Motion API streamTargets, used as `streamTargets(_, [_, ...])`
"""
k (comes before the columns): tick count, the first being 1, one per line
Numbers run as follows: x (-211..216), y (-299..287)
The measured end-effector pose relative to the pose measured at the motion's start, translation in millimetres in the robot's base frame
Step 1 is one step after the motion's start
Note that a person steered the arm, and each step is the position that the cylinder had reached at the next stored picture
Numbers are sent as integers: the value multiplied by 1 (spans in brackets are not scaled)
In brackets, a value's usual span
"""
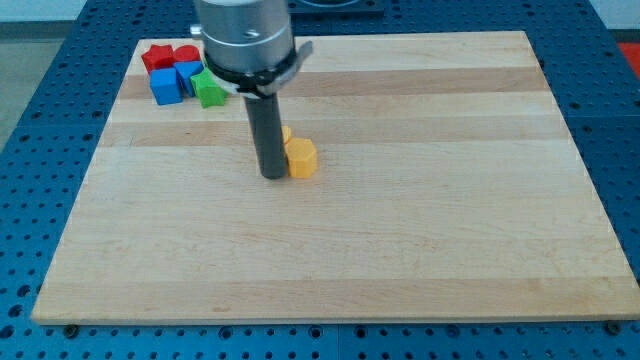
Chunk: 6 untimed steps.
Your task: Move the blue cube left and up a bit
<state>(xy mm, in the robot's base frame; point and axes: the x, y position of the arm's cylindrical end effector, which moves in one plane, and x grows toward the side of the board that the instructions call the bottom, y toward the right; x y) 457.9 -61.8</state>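
The blue cube [165,86] sits near the board's top left corner, in a cluster with another blue block [188,75], two red blocks [157,57] [186,54] and a green block [209,89]. My tip [273,175] rests on the board well to the right of and below the cluster, far from the blue cube. It stands just left of a yellow block [301,158], close to or touching it. A second yellow piece [287,133] peeks out behind the rod.
The wooden board [400,250] lies on a blue perforated table [30,150]. The arm's grey body [245,35] hangs over the board's top edge, beside the cluster.
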Motion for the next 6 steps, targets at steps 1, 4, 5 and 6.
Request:
streamTargets(1, [16, 42])
streamTargets(4, [-38, -32])
streamTargets(5, [-62, -88])
streamTargets(6, [-35, -78])
